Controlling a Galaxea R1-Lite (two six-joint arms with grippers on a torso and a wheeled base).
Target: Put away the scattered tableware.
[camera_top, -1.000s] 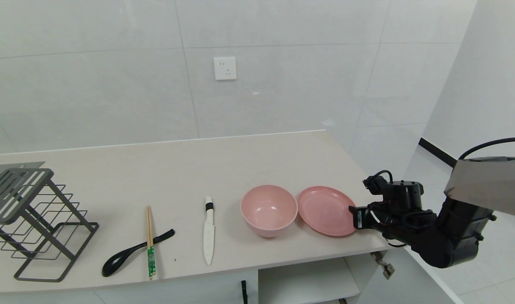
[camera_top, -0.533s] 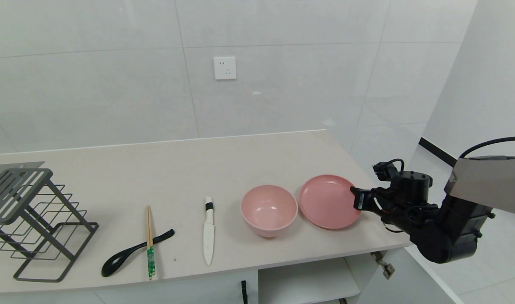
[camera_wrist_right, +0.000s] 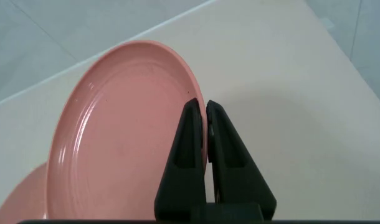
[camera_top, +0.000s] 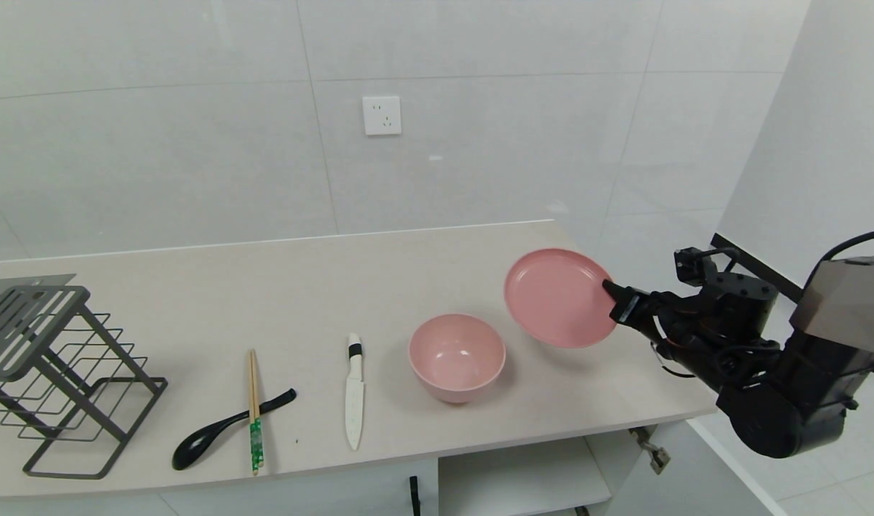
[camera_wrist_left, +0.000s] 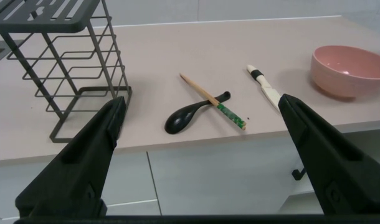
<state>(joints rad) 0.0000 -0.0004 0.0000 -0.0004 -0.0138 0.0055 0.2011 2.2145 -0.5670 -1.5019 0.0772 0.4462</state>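
Observation:
My right gripper [camera_top: 612, 292] [camera_wrist_right: 201, 115] is shut on the right rim of the pink plate [camera_top: 557, 297] [camera_wrist_right: 121, 124], holding it tilted above the counter's right end. A pink bowl [camera_top: 456, 356] [camera_wrist_left: 348, 70] rests on the counter just left of and below the plate. Further left lie a white knife [camera_top: 354, 391] [camera_wrist_left: 265, 86], a pair of wooden chopsticks [camera_top: 254, 410] [camera_wrist_left: 213, 102] and a black spoon [camera_top: 226, 427] [camera_wrist_left: 193, 114] crossed under them. My left gripper [camera_wrist_left: 199, 152] stands open in front of the counter's edge, with nothing between its fingers.
A dark wire rack [camera_top: 46, 373] [camera_wrist_left: 59, 59] stands at the counter's left end. A wall socket [camera_top: 382, 115] sits on the tiled wall behind. Below the counter [camera_top: 301, 301] are a cabinet handle [camera_top: 413, 494] and an open shelf [camera_top: 523, 476].
My right gripper has lifted the pink plate off the counter and carried it up and back, tilting it more upright. The other tableware has not moved.

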